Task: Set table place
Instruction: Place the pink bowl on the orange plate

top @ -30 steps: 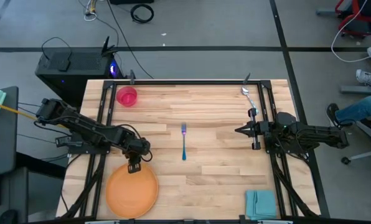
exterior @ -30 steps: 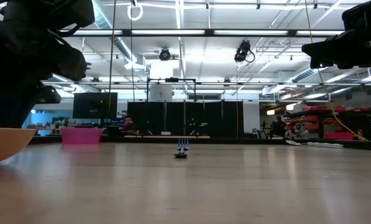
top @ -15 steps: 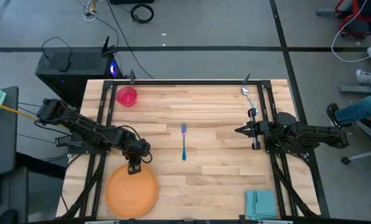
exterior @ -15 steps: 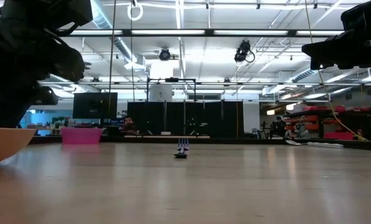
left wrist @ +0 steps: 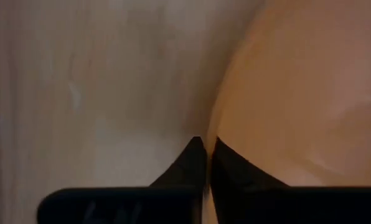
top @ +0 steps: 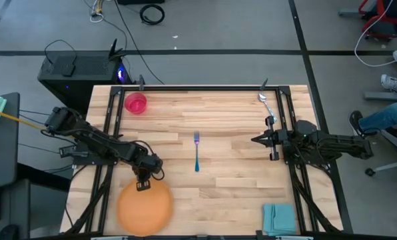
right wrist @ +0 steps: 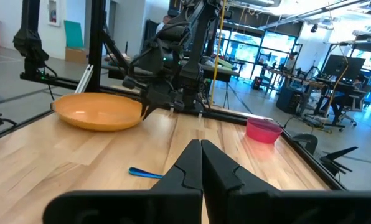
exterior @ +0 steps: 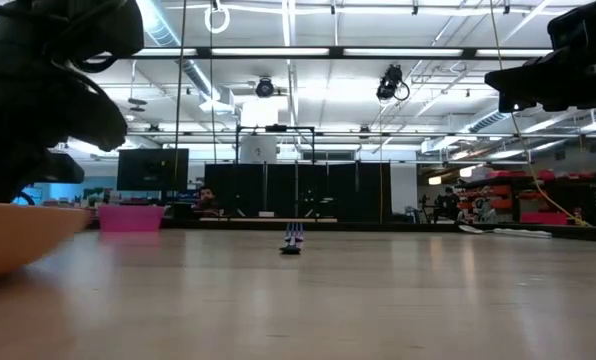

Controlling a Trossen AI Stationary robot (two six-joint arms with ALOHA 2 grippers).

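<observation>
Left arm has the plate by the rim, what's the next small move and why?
Probably carry the plate toward the table's middle, beside the fork. The left gripper is pinching its rim, the plate looks tilted off the wood in the low view, and the right gripper waits at the far side.

Wood, plastic, metal and cloth

We see a table (top: 238, 133) of pale smooth wood planks, a smooth orange plate (top: 144, 207) with soft shine, a shiny metal spoon (top: 265, 102), a blue and purple metal fork (top: 196, 151) and a soft teal cloth (top: 279, 218).
</observation>
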